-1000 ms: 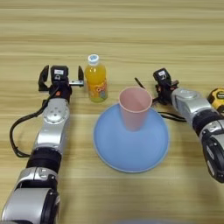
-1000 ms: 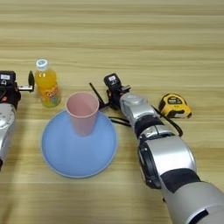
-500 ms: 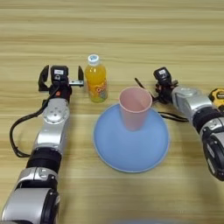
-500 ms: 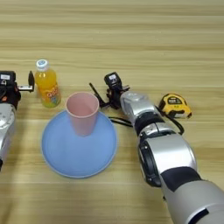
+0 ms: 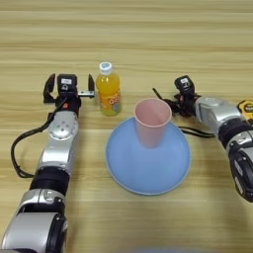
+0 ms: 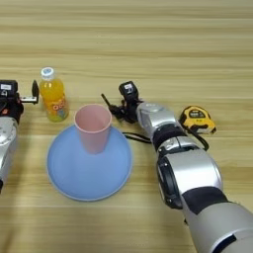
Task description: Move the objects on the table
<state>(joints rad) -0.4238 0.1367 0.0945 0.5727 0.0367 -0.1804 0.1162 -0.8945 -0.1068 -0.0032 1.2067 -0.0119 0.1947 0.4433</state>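
A pale pink cup stands upright on the far part of a round blue plate; its mouth faces up and nothing shows inside it. Just left of the plate's far edge, on the bare wooden surface, stands an orange juice bottle with a white cap, filled with orange liquid almost to the neck. A yellow tape measure lies well to the right, beyond the right arm.

Compared with half a second ago and a second ago, I cannot tell whether the right tool's fingers have moved; cup, bottle, plate and the left arm sit where they were.

The left arm lies stretched along the surface, its forearm pointing away from the robot, and the left tool rests just left of the bottle with its two black fingers spread wide, the right-hand finger close to the bottle but holding nothing. The right arm reaches in from the right, and the right tool sits near the cup's right side, apart from it; whether its fingers are spread or pressed together I cannot tell.
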